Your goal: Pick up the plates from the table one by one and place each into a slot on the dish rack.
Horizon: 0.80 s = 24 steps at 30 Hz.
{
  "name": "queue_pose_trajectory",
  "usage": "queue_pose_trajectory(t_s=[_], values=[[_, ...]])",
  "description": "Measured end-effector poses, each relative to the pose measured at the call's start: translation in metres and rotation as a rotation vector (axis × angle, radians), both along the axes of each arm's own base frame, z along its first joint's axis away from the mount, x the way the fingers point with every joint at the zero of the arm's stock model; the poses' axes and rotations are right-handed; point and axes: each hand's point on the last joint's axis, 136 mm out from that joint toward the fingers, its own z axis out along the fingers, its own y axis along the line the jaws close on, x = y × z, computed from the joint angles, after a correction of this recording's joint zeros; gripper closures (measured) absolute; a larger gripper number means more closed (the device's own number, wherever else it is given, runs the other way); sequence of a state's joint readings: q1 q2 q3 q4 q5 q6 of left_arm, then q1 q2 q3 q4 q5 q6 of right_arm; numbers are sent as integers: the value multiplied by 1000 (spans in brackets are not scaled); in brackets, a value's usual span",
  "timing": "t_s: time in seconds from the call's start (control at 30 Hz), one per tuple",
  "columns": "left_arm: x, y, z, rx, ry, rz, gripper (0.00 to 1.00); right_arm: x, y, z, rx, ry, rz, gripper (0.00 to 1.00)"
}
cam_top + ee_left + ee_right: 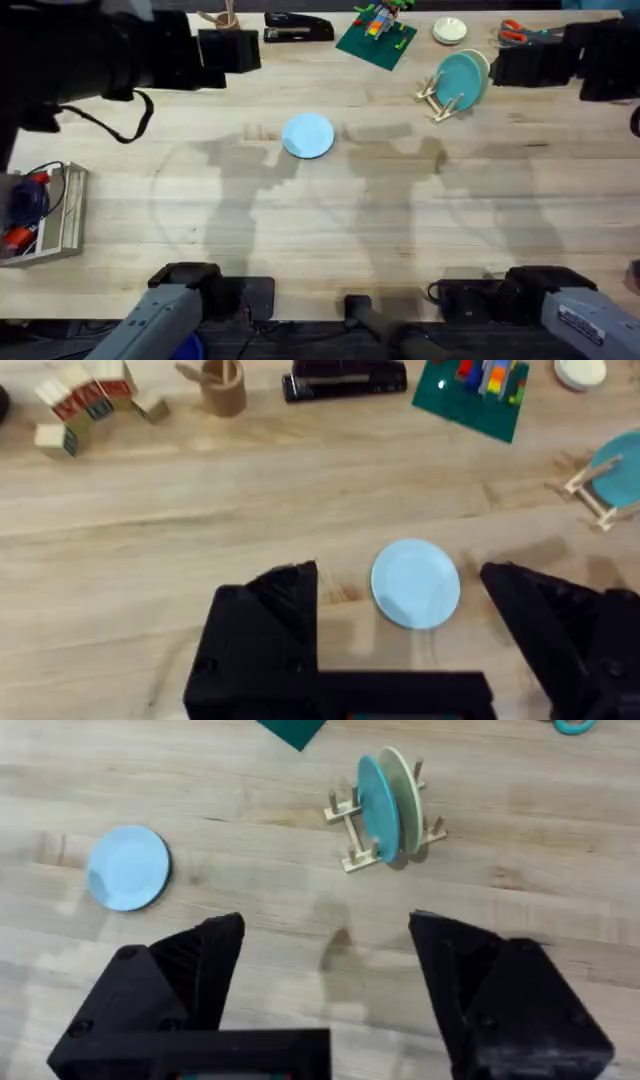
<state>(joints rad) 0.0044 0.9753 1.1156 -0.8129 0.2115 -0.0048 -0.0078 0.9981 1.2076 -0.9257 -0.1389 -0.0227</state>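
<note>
Nearest me, both arm bases sit at the table's (330, 250) close edge. My left gripper (400, 610) hangs with its jaws spread wide and empty, looking down on the pale blue plate (307, 135), which lies flat mid-table. My right gripper (325, 970) is also wide and holds nothing. Farther off to the right stands the dish rack (437, 98), with a teal plate (460, 80) and a cream plate (402, 795) already upright in its slots. I judge two plates racked and the blue one left. Next I would need to lower over the blue plate, catch its rim, then carry it to a free slot.
</note>
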Motion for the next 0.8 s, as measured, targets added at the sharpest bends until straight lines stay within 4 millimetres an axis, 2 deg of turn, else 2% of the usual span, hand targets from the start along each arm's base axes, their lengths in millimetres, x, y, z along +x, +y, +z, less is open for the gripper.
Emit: queue_pose_trajectory(t_s=[0.2,0.67,0.73,0.8], values=[[2,-1,-11,-4,44,-5,8,0,1,0,4,0,4,9],[1,-1,-11,-4,46,-5,11,0,1,0,6,0,6,9],[1,-1,-11,-7,47,-3,127,0,1,0,6,0,5,7],[1,-1,-11,-7,47,-3,307,0,1,0,6,0,5,7]])
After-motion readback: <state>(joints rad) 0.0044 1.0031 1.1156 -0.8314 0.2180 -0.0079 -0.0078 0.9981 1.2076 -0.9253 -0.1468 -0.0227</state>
